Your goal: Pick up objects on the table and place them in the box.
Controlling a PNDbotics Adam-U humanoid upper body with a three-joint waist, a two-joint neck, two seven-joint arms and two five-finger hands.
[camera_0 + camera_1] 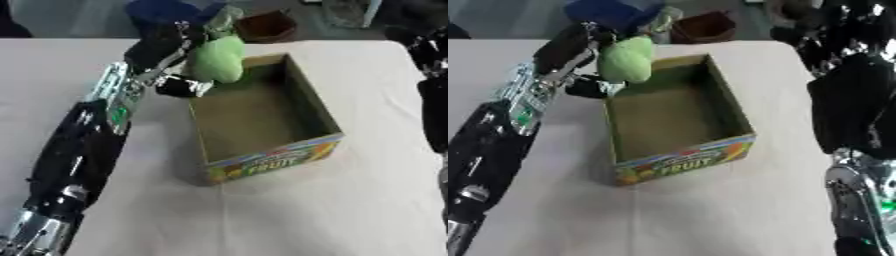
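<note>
left hand (166, 42) gripping green object (217, 59) — over box (302, 102)

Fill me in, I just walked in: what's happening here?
The robot's left hand holds a green pear-shaped object over the far left corner of an open cardboard fruit box on the white table. The box looks empty. The right arm shows at the right edge, away from the box.

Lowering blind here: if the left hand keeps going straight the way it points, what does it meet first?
Probably nothing on the table: the left hand points slightly upward and holds the green soft object just above the box's far-left corner. Depth is unclear.
</note>
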